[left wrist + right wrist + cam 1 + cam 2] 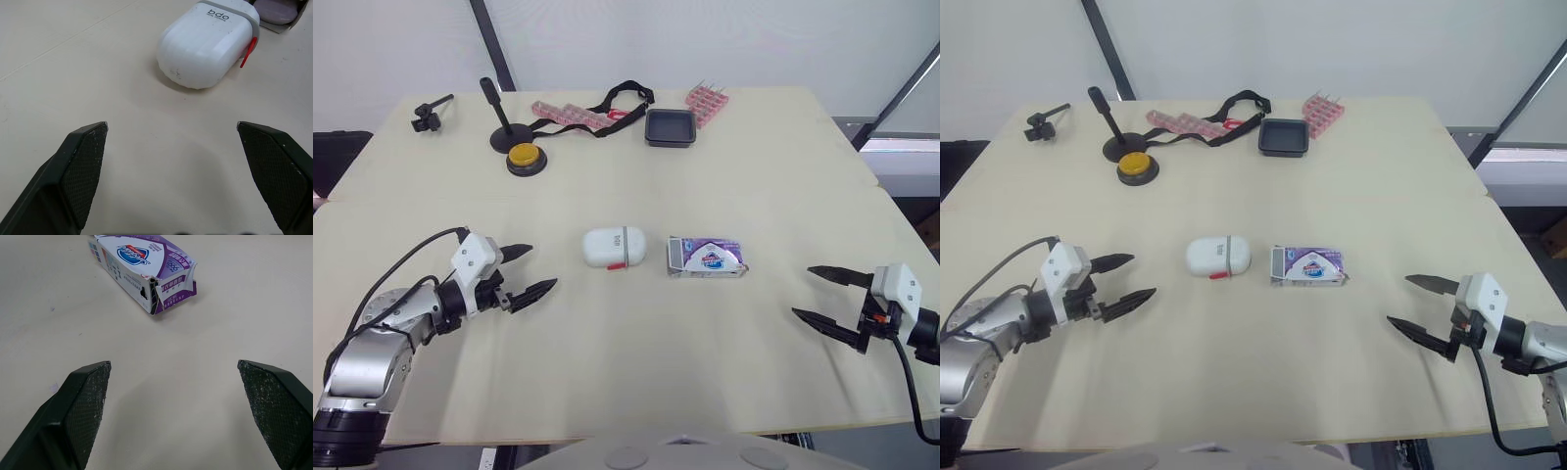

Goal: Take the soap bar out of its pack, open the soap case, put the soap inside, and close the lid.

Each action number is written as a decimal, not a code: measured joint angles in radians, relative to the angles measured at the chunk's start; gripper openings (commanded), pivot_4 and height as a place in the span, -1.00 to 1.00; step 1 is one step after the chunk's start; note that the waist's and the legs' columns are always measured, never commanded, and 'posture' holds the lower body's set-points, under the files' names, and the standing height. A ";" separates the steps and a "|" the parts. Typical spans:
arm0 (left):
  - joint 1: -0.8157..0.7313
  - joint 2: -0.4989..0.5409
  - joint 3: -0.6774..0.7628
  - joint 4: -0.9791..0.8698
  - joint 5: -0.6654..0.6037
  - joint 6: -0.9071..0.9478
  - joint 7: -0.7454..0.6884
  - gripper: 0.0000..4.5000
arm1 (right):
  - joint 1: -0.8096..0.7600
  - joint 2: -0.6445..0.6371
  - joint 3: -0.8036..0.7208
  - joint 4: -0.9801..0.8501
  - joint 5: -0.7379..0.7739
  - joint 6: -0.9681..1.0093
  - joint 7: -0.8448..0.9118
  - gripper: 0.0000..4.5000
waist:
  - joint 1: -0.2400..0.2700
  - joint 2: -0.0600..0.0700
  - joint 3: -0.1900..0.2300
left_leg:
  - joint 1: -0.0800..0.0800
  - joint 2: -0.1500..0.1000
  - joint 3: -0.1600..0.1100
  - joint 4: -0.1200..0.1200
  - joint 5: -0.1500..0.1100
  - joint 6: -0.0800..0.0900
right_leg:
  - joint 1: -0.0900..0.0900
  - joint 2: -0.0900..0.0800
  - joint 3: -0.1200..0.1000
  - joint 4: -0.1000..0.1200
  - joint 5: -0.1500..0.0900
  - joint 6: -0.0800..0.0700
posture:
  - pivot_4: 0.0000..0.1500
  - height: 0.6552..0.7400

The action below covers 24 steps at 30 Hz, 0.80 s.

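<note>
**Soap pack** [707, 258]: purple-and-white carton, lying flat at mid-worktop, just to the right of the soap case and apart from it. The end toward the right gripper is torn, with its flaps loose. At the end facing the case, the left wrist view shows a lilac soap bar [276, 10] inside the carton.

**Soap case** [614, 247]: white and rounded, with a grey band round it and a small red tab on its near side. The lid is shut. It rests flat on the worktop, between the left gripper and the pack.

**Left gripper** [542, 266]: fingers spread wide and holding nothing. It sits low over the worktop, left of the case and apart from it, pointing toward it.

**Right gripper** [802, 292]: fingers spread wide and holding nothing. It is near the right edge, well apart from the pack, pointing toward its torn end.

**Worktop** [636, 372]: pale beige, with a seam running across its left part.

**Far edge, left to right:**
- small black clamp [431, 113]
- black stand [501, 127] with an upright handle
- yellow button [526, 159] on a black base, just in front of the stand
- pink strips [570, 115] with a black strap [622, 103] lying over them
- black square tray [669, 127]
- pink block [707, 99] beside the tray
</note>
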 measured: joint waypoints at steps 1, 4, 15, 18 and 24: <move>0.000 0.000 0.000 0.000 0.000 0.000 0.000 1.00 | 0.000 0.000 0.000 0.000 0.000 0.000 0.000 0.98 | 0.000 0.000 0.000 | 0.000 0.000 0.000 0.000 0.000 0.000 | 0.000 0.000 0.000 0.000 0.000 0.000 | 1.00 0.74; 0.002 0.000 0.000 0.000 -0.003 -0.010 -0.027 1.00 | -0.022 -0.007 0.000 0.035 0.000 -0.006 0.012 0.98 | -0.001 0.000 0.000 | 0.000 0.000 0.000 0.000 0.000 0.001 | 0.000 0.000 0.000 0.000 0.000 0.000 | 1.00 0.74; 0.006 0.000 0.000 0.000 -0.008 -0.041 -0.073 1.00 | -0.046 -0.019 0.000 0.095 -0.002 -0.035 0.042 0.98 | 0.000 0.000 0.000 | -0.001 0.000 0.000 0.002 0.000 0.003 | 0.000 0.000 0.000 0.001 0.000 0.000 | 1.00 0.74; 0.004 -0.003 0.000 0.001 -0.012 -0.042 -0.073 1.00 | -0.063 -0.031 0.004 0.099 -0.003 -0.037 0.054 0.98 | -0.001 0.000 0.000 | -0.001 0.000 0.000 0.003 0.000 0.004 | -0.001 -0.001 0.000 0.002 0.000 0.000 | 1.00 0.74; -0.028 -0.008 -0.006 -0.039 -0.061 -0.029 -0.099 1.00 | -0.220 -0.129 0.064 0.082 -0.025 0.034 0.090 0.98 | -0.004 0.000 0.000 | -0.001 0.000 0.000 0.006 0.000 0.004 | -0.001 0.000 0.000 0.005 0.000 0.000 | 1.00 0.74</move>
